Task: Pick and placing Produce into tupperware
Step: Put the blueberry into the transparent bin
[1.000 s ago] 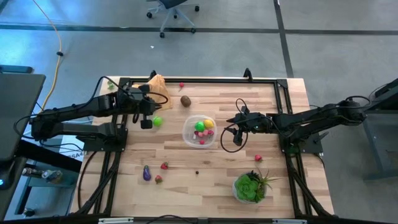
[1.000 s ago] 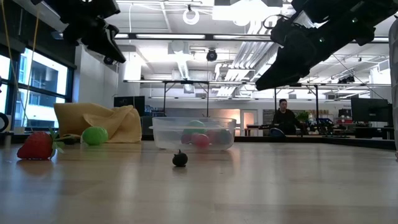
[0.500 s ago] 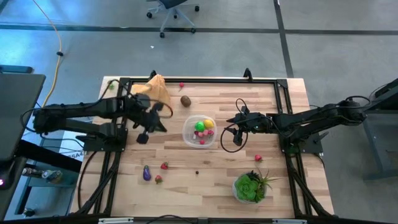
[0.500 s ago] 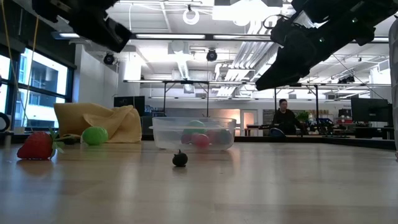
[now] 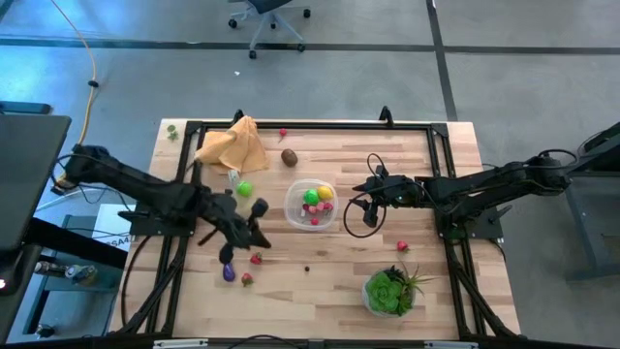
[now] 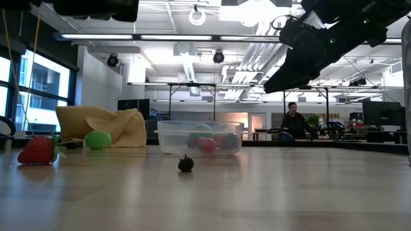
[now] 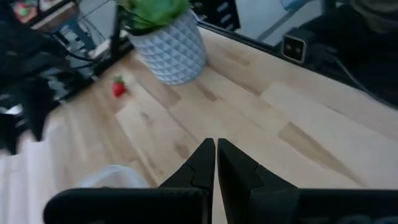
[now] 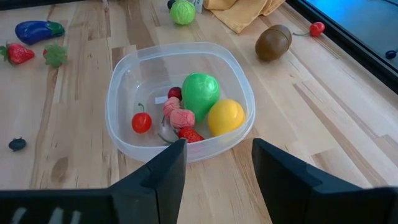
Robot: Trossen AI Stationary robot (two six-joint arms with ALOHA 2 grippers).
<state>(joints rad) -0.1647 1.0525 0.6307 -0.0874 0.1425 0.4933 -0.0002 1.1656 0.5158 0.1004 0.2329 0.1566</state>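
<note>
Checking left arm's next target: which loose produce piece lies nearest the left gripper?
The strawberry just beside the left gripper; the eggplant lies slightly farther.

left gripper [image 7: 216, 163]: two dark fingers pressed together, nothing between them | table [image 7: 323, 130]: light wood under the fingers | white plant pot [image 7: 171, 46]: stands on the table, green leaves on top | small red berry [image 7: 118, 88]: lies near the pot

Looking straight down from overhead, level across the table [image 6: 257, 192], and close from both wrists, sharing the container [image 5: 310, 205].
</note>
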